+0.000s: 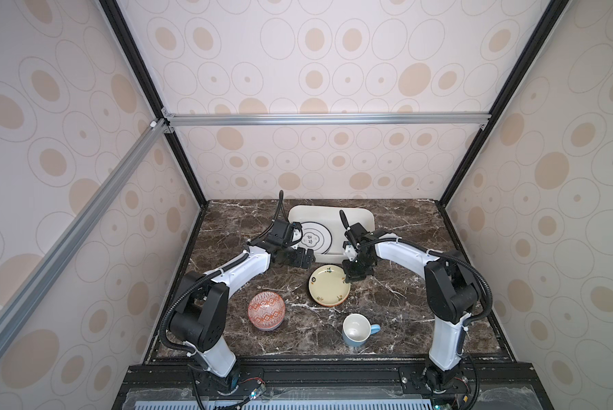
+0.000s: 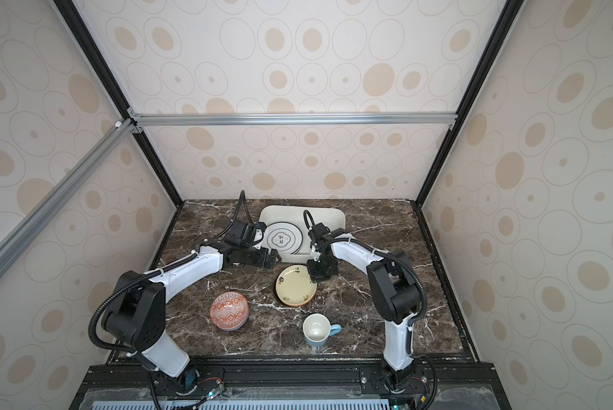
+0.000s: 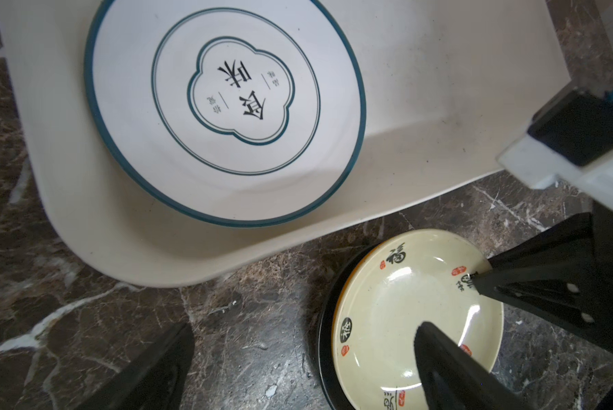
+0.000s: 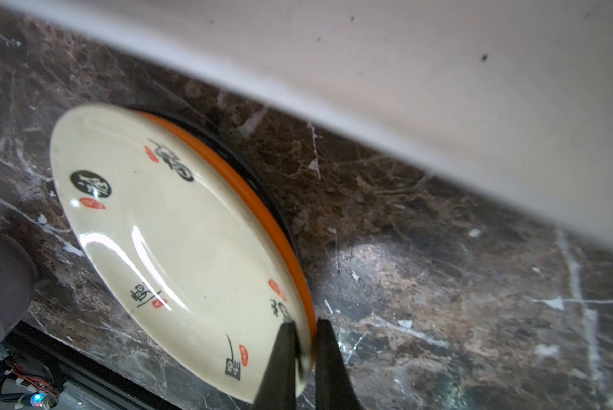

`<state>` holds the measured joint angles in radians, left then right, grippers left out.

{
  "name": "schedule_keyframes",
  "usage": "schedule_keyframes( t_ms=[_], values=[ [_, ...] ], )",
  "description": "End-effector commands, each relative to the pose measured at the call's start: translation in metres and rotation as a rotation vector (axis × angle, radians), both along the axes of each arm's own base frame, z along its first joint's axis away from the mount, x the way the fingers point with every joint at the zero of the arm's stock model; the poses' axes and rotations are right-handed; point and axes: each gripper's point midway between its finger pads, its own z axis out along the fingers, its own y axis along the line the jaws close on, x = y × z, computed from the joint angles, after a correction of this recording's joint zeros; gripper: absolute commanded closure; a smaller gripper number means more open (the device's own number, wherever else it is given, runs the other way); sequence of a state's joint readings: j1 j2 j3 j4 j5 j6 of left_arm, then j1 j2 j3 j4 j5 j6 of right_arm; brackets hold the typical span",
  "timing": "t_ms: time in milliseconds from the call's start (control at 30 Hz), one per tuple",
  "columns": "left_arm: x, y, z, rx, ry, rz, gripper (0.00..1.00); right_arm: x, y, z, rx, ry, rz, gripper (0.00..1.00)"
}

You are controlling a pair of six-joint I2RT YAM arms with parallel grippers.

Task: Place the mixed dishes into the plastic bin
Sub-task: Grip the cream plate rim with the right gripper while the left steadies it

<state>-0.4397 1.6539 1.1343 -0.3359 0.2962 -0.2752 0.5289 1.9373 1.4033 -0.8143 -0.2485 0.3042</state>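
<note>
Cream-yellow plate: glossy face with black calligraphy and small red seals around the rim, an orange band, and a black underside. It lies on the marble tabletop, just in front of the plastic bin's near wall. Whether it rests flat or is raised cannot be told.

Right gripper: jaws drawn narrow and clamped on the plate's rim at its far right edge, one finger on the face and one beneath.

Left gripper: jaws spread wide and holding nothing, above the marble just off the bin's near left corner and beside the plate.

The white plate, with a dark-green rim line and central lettering, lies flat inside the bin towards its left. Bare bin floor shows to its right.

Clearances: only a narrow strip of marble separates the cream plate from the bin wall. The patterned bowl and light-blue mug stand upright nearer the front, apart from each other and from the plate.
</note>
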Motion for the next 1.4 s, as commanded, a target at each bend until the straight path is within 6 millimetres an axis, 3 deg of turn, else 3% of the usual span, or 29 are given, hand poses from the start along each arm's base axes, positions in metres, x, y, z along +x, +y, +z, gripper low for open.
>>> schedule_keyframes(
  t_ms=[0,200,700,1100,1367],
  values=[
    [0.006,-0.007,0.011,-0.005,-0.027,-0.036,0.03,-0.010,-0.008,-0.023,-0.070,0.054,0.021,0.90],
    [0.007,-0.006,0.010,0.012,-0.023,-0.045,0.03,-0.009,-0.009,-0.028,-0.078,0.065,0.020,0.83],
    [0.016,-0.007,0.010,0.034,-0.035,-0.062,0.03,-0.003,-0.013,-0.014,-0.148,0.040,0.059,0.83],
    [0.024,-0.008,0.006,0.023,-0.034,-0.073,0.03,0.001,-0.016,-0.006,-0.209,0.020,0.087,0.77],
    [0.030,-0.003,0.006,0.027,-0.035,-0.069,0.04,0.006,-0.014,-0.002,-0.208,0.008,0.083,0.90]
  ],
)
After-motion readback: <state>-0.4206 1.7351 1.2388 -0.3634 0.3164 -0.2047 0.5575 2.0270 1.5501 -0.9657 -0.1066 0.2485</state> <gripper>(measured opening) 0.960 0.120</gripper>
